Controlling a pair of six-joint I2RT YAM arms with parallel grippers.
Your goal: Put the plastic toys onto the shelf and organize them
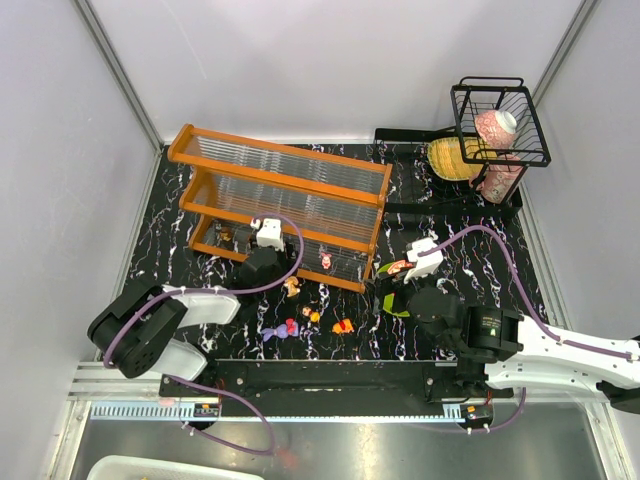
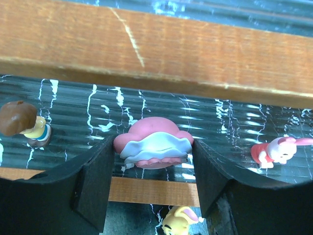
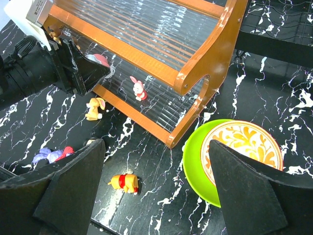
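On the black marbled surface (image 1: pixel 165 255), your left pincer (image 2: pixel 154 161) was clamped on the pink toy (image 2: pixel 155 142), resting on the shelf's (image 2: pixel 156 44) lower panel. You needed to part the jaws slowly and draw back level without dragging it off. Your right pincer (image 3: pixel 155 166) hung wide apart, empty

No legible text, brand or number is showing in any view. A small marking on the right arm's black housing (image 1: pixel 487 322), lower right of the top view, is appearing too small to read.
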